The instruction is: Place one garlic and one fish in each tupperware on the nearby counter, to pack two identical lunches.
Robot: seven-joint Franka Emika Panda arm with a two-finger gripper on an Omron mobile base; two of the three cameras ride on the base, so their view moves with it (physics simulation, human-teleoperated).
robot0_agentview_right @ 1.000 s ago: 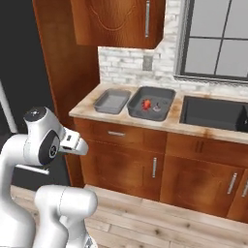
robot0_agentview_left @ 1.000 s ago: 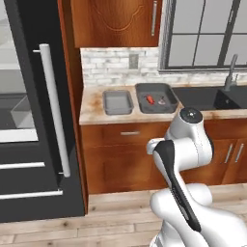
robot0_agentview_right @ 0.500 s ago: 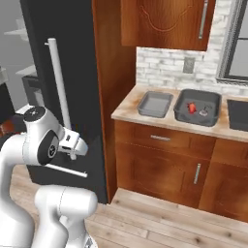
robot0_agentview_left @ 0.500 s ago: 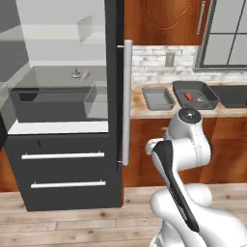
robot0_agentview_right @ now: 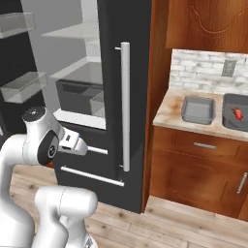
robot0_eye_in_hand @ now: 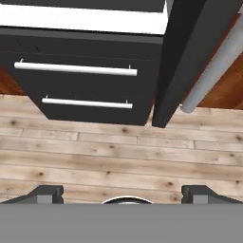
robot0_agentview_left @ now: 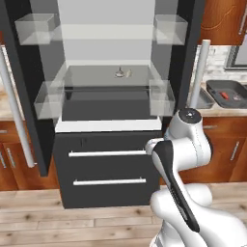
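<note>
My gripper (robot0_eye_in_hand: 123,194) is open and empty, its fingertips (robot0_eye_in_hand: 45,193) wide apart, pointing down at the wooden floor in front of the fridge drawers. A tiny pale garlic (robot0_agentview_left: 119,73) lies on the middle shelf of the open fridge. A small pale thing beside it is too small to make out. On the counter (robot0_agentview_right: 167,114) to the right stand the two tupperware trays: the lighter one (robot0_agentview_right: 198,109) holds nothing that I can see, and the darker one (robot0_agentview_right: 236,120) holds the red-orange fish (robot0_agentview_right: 237,114). The darker tray (robot0_agentview_left: 226,91) with the red fish (robot0_agentview_left: 224,95) shows far right.
The fridge stands open with clear bins (robot0_agentview_left: 36,26) on both doors and a grey glass shelf (robot0_agentview_left: 108,82). Its right door, with a long silver handle (robot0_agentview_right: 125,106), stands between me and the counter. Two dark drawers (robot0_eye_in_hand: 76,71) sit below the shelves.
The whole view has swung left from the counter to the open fridge, so the base has moved. The trays now sit at the far right. The gripper stays open.
</note>
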